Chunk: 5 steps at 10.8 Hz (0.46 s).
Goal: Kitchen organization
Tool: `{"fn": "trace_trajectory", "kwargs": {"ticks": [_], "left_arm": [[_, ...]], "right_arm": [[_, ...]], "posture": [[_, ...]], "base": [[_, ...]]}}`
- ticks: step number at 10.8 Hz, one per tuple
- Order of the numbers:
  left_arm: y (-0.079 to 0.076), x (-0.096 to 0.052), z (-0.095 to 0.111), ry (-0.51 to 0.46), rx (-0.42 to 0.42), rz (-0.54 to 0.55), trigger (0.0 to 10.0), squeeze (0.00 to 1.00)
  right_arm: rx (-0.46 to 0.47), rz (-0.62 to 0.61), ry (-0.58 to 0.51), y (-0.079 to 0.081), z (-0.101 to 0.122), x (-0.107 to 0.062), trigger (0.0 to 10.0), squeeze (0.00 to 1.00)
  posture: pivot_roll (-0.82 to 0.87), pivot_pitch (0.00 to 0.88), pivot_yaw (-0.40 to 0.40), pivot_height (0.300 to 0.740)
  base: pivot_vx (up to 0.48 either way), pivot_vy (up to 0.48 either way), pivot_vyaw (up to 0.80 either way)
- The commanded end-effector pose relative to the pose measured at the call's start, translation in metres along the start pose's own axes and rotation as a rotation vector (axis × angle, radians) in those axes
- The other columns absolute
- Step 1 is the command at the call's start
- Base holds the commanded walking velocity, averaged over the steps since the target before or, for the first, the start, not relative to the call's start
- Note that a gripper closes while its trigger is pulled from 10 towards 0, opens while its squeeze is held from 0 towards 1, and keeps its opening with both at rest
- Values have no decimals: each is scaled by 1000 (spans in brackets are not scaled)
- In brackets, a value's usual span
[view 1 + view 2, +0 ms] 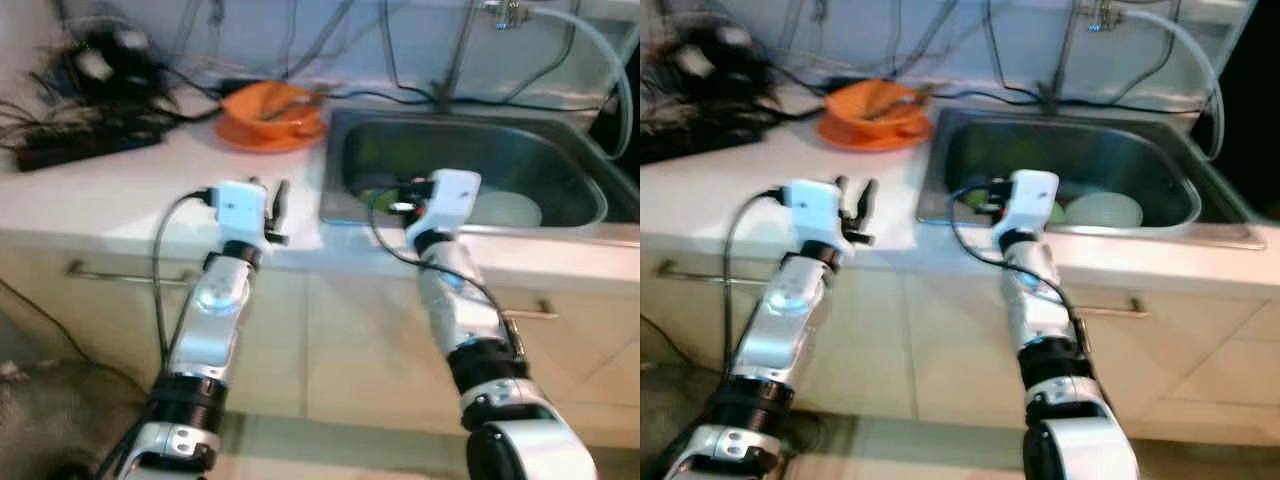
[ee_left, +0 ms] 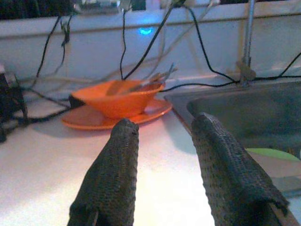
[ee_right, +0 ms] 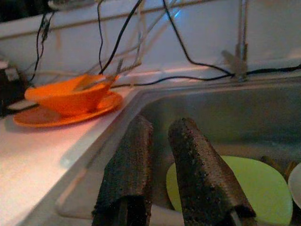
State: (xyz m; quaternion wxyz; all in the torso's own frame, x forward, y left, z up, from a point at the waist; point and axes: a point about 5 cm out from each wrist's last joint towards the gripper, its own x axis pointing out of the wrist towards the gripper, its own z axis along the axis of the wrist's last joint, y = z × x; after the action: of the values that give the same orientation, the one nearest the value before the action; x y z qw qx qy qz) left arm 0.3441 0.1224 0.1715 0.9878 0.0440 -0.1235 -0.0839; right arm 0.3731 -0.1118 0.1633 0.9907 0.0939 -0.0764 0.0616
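An orange bowl (image 1: pixel 272 108) holding utensils rests on an orange plate (image 1: pixel 262 138) at the back of the white counter (image 1: pixel 120 195), just left of the steel sink (image 1: pixel 335 150). A light green plate (image 3: pixel 256 188) and a white plate (image 1: pixel 507 210) lie in the sink basin. My left gripper (image 2: pixel 164 123) hovers open over the counter near its front edge, pointing toward the bowl, nothing between its fingers. My right gripper (image 3: pixel 161 123) hangs over the sink's front left corner, above the green plate, its fingers a narrow gap apart and holding nothing.
A black power strip (image 1: pixel 85 145) and tangled cables (image 1: pixel 100 60) crowd the counter's back left. The faucet pipe (image 1: pixel 455 70) and a hose (image 1: pixel 600 50) rise behind the sink. Cupboard doors with bar handles (image 1: pixel 120 273) stand below the counter.
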Motion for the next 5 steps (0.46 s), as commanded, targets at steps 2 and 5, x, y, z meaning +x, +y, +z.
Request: {"fn": "trace_trajectory", "kwargs": {"ticks": [2,5], "left_arm": [[1,1,1,-2,35,0,10000,0],[-1,0,0,-4,12,8,10000,0]], "right_arm": [[6,4,13,3,-1,0,10000,0],[0,0,15,0,0,0,10000,0]], "posture": [[173,0,17,740],[166,0,13,740]], "base": [[0,0,0],[0,0,0]]}}
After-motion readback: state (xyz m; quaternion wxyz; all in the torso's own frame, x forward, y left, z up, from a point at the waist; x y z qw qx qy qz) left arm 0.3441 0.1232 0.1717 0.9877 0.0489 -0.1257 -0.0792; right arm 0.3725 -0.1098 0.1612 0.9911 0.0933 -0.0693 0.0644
